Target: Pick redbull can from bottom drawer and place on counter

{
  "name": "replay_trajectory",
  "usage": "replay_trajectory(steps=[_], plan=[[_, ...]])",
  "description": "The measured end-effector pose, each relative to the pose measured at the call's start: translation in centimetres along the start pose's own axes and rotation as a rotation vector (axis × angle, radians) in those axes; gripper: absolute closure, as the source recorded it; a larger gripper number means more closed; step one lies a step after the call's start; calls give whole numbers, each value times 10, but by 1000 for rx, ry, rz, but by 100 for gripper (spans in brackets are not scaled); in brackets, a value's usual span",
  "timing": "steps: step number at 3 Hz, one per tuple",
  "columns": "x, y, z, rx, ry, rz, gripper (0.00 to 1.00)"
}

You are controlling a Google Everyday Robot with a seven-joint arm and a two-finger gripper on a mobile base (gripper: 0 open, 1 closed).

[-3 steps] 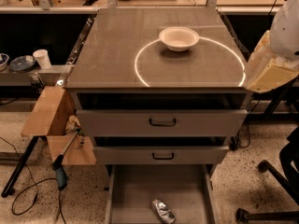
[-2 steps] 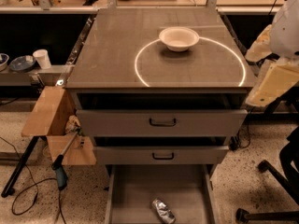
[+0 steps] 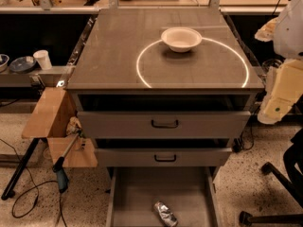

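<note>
gripper (image 3: 276,109) right of counter (image 3: 113,56)

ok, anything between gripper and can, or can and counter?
Nothing covers the can, alone in the open bottom drawer. The gripper hangs right of the two upper drawers, higher than the top one. Those jut out over the bottom drawer's back, between can and counter. A white bowl sits on the counter's far side.

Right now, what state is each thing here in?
bottom drawer: pulled open
redbull can: lying on its side on that drawer's floor
top drawer: ajar
middle drawer: ajar
white bowl: upright on the counter
tool: off the counter's right edge, far from the can
</note>
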State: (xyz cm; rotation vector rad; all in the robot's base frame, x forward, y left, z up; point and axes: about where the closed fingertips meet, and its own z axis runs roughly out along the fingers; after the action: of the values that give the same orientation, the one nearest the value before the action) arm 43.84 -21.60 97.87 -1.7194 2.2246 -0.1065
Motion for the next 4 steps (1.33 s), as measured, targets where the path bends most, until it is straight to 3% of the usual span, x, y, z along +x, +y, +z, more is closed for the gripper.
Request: replay_trajectory(steps=[2, 4], plan=[[4, -2, -2, 9, -15, 14, 0], [21, 15, 24, 5, -25, 57, 0]])
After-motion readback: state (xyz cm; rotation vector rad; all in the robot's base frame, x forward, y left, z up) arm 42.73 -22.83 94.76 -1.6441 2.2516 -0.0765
